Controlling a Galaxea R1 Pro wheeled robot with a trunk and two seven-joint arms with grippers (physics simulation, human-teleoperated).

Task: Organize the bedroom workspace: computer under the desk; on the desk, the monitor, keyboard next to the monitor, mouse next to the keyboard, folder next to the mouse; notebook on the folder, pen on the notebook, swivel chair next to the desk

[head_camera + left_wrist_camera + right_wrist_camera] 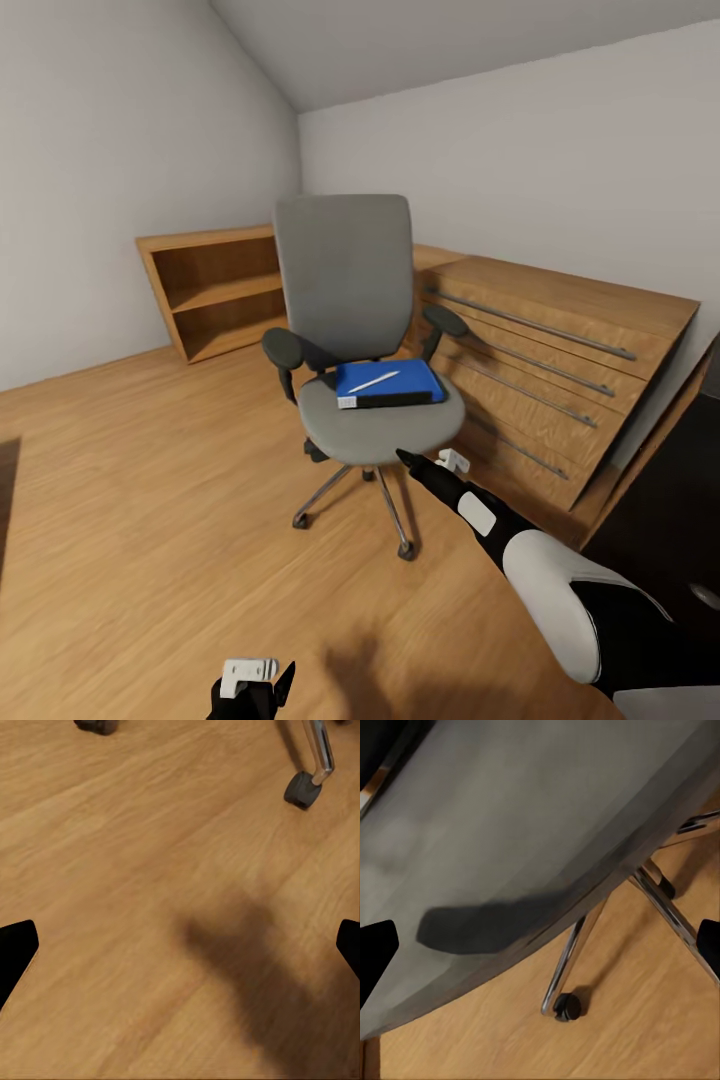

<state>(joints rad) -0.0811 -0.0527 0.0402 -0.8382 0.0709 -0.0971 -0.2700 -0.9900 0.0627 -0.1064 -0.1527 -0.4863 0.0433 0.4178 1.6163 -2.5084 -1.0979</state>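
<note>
facing a corner of the bedroom (pixel 130 100): grey-white walls, sloped ceiling, light wood floor (pixel 150 500). landmark for all notes: the swivel chair (pixel 350 290), standing mid-floor, grey seat and tall back, black armrests, chrome star base on castors.

behind the chair and to its right, low oak drawers (pixel 560 350) with long metal handles along the wall. behind the chair on the other side, an open oak shelf unit (pixel 215 290) against the wall. a dark glossy surface, part seen, lies beyond the drawers at the frame edge; cannot tell what it is.

on the chair seat, toward the backrest side: the folder (pixel 395 385), bright blue, lying flat, white spine end facing the seat's front. on top of the folder, a slim pale pen (pixel 373 381), lying at a slant.

right gripper (pixel 425 465) reaches out just in front of the seat's front edge, above seat level; in the right wrist view both fingertips sit at opposite frame edges, so the jaws stand wide apart, holding nothing, with the grey seat top and chrome legs ahead.

left gripper (pixel 255 690) hangs low over bare floor, well in front of the chair; in the left wrist view its fingertips (pixel 16 949) are spread wide, nothing between them, a chair castor (pixel 301 790) on the floor ahead.
</note>
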